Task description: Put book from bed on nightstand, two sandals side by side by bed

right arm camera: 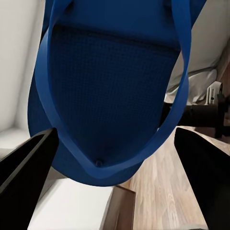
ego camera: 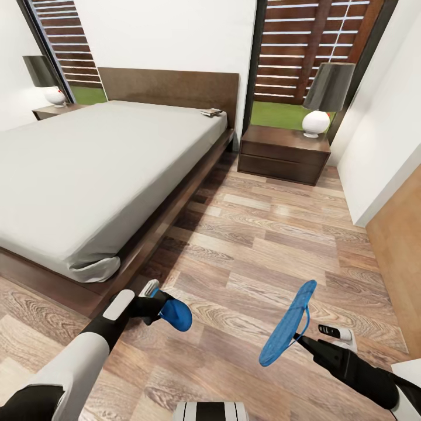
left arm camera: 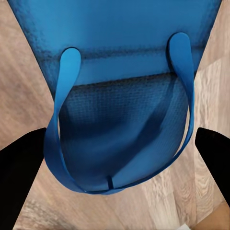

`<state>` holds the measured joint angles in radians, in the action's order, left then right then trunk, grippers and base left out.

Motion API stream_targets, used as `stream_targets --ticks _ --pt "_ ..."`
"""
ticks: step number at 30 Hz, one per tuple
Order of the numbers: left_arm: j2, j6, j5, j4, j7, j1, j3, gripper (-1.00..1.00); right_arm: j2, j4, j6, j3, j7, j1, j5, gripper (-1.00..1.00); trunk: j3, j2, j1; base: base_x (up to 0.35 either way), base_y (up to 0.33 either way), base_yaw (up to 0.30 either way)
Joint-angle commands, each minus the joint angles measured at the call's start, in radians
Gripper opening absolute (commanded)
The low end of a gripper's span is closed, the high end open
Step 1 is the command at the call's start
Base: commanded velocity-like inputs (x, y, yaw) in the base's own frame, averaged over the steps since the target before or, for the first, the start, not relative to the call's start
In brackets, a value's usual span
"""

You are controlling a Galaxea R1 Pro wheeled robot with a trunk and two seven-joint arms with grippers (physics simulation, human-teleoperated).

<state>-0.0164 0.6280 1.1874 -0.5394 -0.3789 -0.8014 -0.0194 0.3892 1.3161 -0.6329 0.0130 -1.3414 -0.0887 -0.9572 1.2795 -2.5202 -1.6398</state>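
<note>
Both sandals are off the floor near the foot of the bed (ego camera: 88, 169). My left gripper (ego camera: 156, 307) is shut on one blue sandal (ego camera: 175, 316), which hangs low by the bed's front corner; the left wrist view shows its sole and strap (left arm camera: 120, 120) between the dark fingers (left arm camera: 19, 172). My right gripper (ego camera: 301, 338) is shut on the other sandal (ego camera: 289, 330), held on edge above the planks; it appears close up in the right wrist view (right arm camera: 110, 96). The book (ego camera: 211, 111) lies on the mattress's far right corner by the headboard. One nightstand (ego camera: 285, 153) stands right of the bed, another (ego camera: 55, 110) at far left.
Each nightstand carries a lamp (ego camera: 318, 120) with a dark shade. Open wood floor (ego camera: 263, 234) runs between the bed's right side and the white wall (ego camera: 386, 146). A light wooden door (ego camera: 403, 251) is at the right edge. Tall windows flank the headboard.
</note>
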Motion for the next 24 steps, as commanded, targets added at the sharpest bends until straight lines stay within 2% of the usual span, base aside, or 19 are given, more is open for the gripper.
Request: stream_targets --ticks 1,24 --pt "0.0 0.0 0.011 -0.001 -0.009 -0.001 -0.002 -1.0 0.002 0.0 -0.009 0.001 -0.001 0.0 -0.005 -1.0 0.001 0.0 0.0 0.0 0.0 0.0" --pt "-0.007 -0.01 0.009 -0.001 -0.015 -0.002 -0.004 -1.0 0.007 -0.004 -0.01 0.003 -0.002 0.001 -0.005 -1.0 0.001 0.0 0.0 0.0 0.0 0.0"
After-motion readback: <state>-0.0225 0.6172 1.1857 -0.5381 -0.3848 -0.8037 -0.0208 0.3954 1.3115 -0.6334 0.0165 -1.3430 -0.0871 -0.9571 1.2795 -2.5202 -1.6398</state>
